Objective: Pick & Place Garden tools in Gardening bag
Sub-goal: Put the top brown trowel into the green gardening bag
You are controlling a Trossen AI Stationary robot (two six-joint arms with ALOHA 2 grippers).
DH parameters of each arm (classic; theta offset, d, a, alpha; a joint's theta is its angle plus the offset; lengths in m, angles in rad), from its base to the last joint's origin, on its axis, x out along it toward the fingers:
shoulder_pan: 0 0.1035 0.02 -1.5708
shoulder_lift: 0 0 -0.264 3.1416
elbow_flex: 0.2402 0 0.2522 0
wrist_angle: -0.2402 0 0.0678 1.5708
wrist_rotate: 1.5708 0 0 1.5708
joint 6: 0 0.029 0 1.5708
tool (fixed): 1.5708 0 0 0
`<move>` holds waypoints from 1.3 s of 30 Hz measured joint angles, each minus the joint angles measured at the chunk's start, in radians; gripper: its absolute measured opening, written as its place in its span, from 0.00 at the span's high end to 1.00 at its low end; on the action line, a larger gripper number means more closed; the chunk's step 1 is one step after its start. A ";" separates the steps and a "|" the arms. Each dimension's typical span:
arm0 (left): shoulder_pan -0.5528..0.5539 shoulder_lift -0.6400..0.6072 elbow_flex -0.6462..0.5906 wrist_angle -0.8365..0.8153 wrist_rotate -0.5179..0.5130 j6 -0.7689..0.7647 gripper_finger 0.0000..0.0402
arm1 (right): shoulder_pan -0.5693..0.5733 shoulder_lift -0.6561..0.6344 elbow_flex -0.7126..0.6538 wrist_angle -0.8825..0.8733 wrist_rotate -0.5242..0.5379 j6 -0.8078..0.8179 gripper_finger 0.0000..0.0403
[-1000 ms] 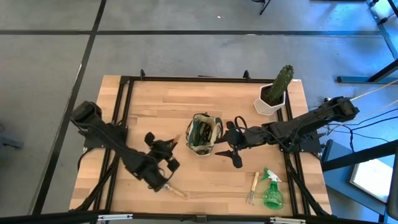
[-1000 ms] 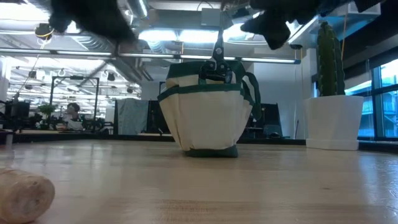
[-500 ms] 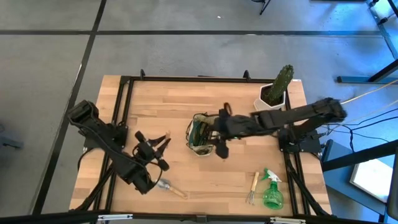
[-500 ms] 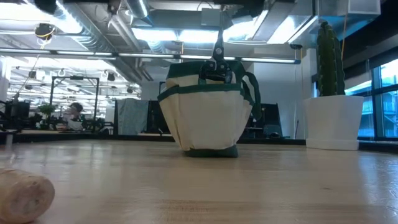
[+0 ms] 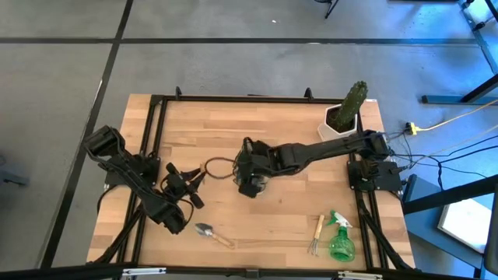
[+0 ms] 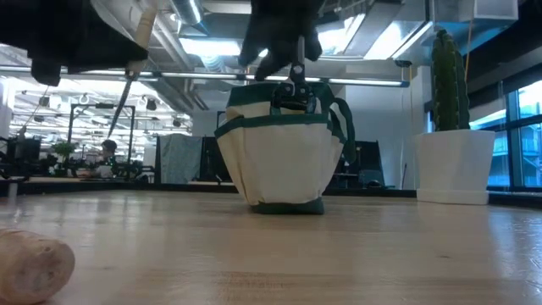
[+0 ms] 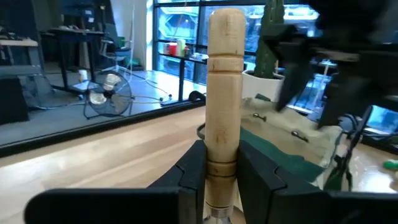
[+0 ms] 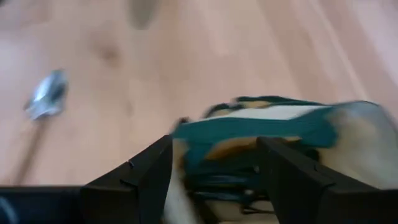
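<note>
The bag (image 5: 250, 173) stands mid-table, overhung by the right gripper (image 5: 246, 167) with fingers spread. A wooden handle (image 7: 224, 93) is clamped by the left gripper (image 5: 187, 180). A trowel (image 5: 212, 232), fork (image 5: 316, 233), bottle (image 5: 339, 239) and cactus pot (image 5: 340, 123) lie around.

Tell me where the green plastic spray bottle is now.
In the high view, the green plastic spray bottle lies at the table's front right, beside the wooden-handled hand fork.
</note>
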 joint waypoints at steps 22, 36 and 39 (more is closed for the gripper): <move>0.017 0.000 0.036 0.074 -0.002 0.132 0.86 | 0.011 0.057 0.000 0.012 -0.090 0.118 0.43; 0.017 0.000 0.036 0.084 -0.001 0.136 0.86 | 0.012 0.081 0.000 0.057 -0.054 0.151 0.43; 0.017 0.000 0.036 0.106 -0.001 0.160 0.86 | 0.012 0.081 0.000 0.060 -0.025 0.170 0.43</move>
